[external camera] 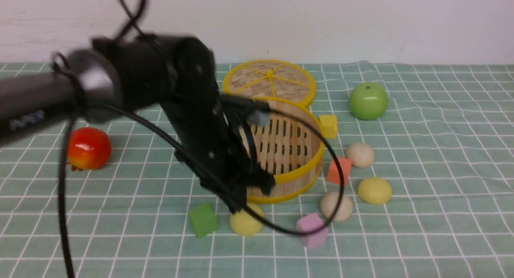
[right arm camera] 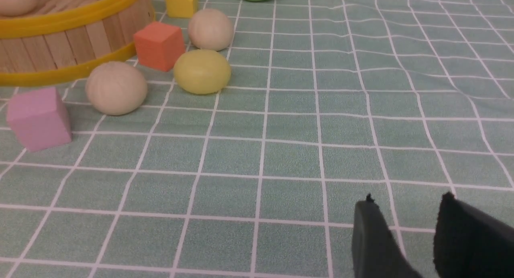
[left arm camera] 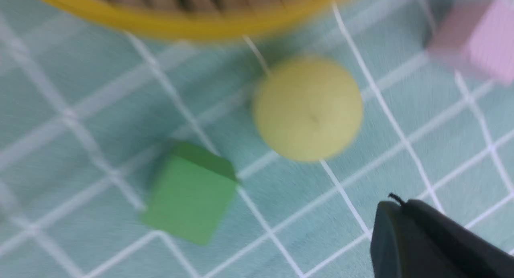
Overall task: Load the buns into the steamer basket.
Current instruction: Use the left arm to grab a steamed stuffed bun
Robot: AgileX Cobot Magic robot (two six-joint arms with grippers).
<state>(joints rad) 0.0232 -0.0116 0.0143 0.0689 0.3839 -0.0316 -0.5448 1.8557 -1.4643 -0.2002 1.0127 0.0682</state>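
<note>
The steamer basket (external camera: 299, 186) stands mid-table. One beige bun (right arm camera: 16, 1) lies inside it; my left arm hides it in the front view. On the cloth lie a pale yellow bun (external camera: 245, 223), a beige bun (external camera: 336, 206), a yellow bun (external camera: 374, 190) and a beige bun (external camera: 360, 154). My left gripper (external camera: 240, 203) hangs just above the near yellow bun (left arm camera: 308, 108), in front of the basket, fingers together and empty (left arm camera: 395, 201). My right gripper (right arm camera: 407, 197) is open and empty, low over bare cloth, out of the front view.
The woven lid (external camera: 269, 83) lies behind the basket. A green apple (external camera: 368, 101) sits at the back right and a red fruit (external camera: 88, 148) at the left. Foam cubes lie around the basket: green (external camera: 203, 219), pink (external camera: 312, 229), orange (external camera: 339, 170) and yellow (external camera: 328, 125).
</note>
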